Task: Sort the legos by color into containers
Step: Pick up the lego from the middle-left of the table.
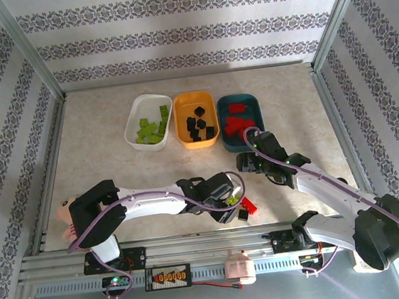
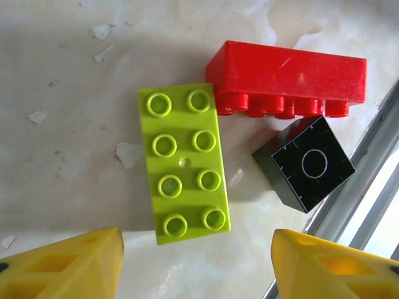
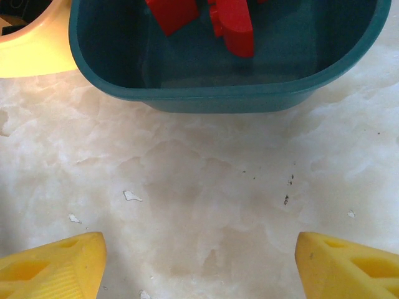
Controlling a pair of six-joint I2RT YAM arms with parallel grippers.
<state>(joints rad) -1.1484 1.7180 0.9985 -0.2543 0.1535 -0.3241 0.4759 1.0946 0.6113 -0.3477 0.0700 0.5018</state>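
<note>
Pincer (image 2: 198, 265) (left) — above 1 lime brick (image 2: 184, 163)

Bright even light w/ soft shadows, pics sharp.

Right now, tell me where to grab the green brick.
Grip the green brick across its long sides, at the end away from the red brick, from straight above. It lies flat, studs up; the red brick crowds one corner.
</note>
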